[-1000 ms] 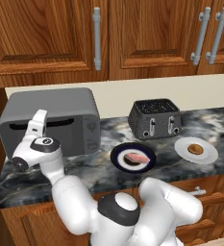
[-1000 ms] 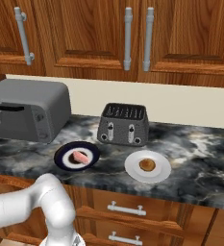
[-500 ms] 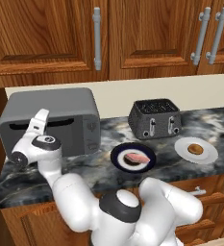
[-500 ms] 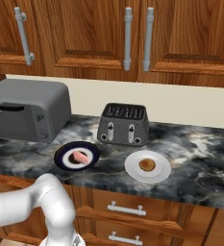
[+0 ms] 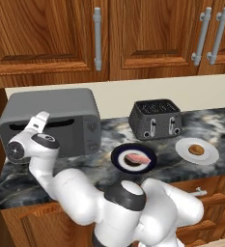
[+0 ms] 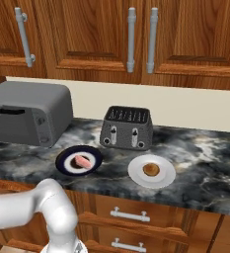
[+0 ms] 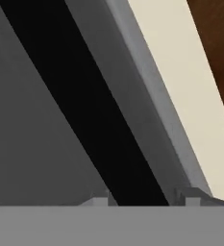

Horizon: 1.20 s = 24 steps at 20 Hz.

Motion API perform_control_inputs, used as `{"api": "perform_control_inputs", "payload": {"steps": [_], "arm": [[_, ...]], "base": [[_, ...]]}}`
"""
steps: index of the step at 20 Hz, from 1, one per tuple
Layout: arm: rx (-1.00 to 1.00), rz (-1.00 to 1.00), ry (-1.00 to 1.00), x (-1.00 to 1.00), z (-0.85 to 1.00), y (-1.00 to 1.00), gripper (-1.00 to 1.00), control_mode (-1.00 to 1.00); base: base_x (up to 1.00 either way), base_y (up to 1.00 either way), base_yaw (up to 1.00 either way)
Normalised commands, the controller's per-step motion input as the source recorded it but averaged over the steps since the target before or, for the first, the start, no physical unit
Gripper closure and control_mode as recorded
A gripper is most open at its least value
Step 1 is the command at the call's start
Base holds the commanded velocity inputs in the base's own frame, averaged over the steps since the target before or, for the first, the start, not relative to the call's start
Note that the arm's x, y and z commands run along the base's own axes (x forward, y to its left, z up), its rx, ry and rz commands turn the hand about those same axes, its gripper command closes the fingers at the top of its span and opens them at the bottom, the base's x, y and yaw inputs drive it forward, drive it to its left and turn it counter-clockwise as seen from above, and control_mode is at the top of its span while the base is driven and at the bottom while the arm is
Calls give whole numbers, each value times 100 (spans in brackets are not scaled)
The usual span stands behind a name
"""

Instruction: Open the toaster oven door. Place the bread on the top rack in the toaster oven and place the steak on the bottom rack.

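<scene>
**Gripper at toaster oven door handle, door shut**

Toaster oven (image 5: 61, 108) sits at the left end of the marble counter (image 6: 205, 163), against the back wall. Toaster oven door (image 5: 77, 137) is upright and closed; its dark handle slot (image 7: 84, 115) runs diagonally across the hand view, close up. Gripper (image 5: 39, 121) is at the top left of the door, right at the slot. Fingertips (image 7: 100, 201) stand apart, one each side of the slot's lower end, so the jaws look partly open; can't tell if they touch the door.

Steak (image 5: 136, 158) lies on a dark plate (image 5: 119, 161) just right of the oven front. Bread (image 6: 151, 169) sits on a white plate (image 6: 136, 173) further right. Black four-slot toaster (image 6: 126, 128) stands behind both plates. Wood cabinets (image 5: 147, 34) overhead.
</scene>
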Motion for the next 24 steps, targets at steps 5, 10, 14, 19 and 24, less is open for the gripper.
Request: {"api": "perform_control_inputs", "payload": {"steps": [5, 10, 14, 19, 24], "arm": [[9, 0, 28, -9, -56, 42, 100, -100], [8, 0, 28, -11, -69, 46, 100, -100], [5, 0, 26, -9, -97, 42, 100, -100], [2, 0, 26, -2, -100, 43, 100, -100], [3, 0, 26, -16, -100, 31, 100, -100]], "base": [[0, 0, 0], [0, 0, 0], [0, 0, 0], [0, 0, 0], [0, 0, 0]]}}
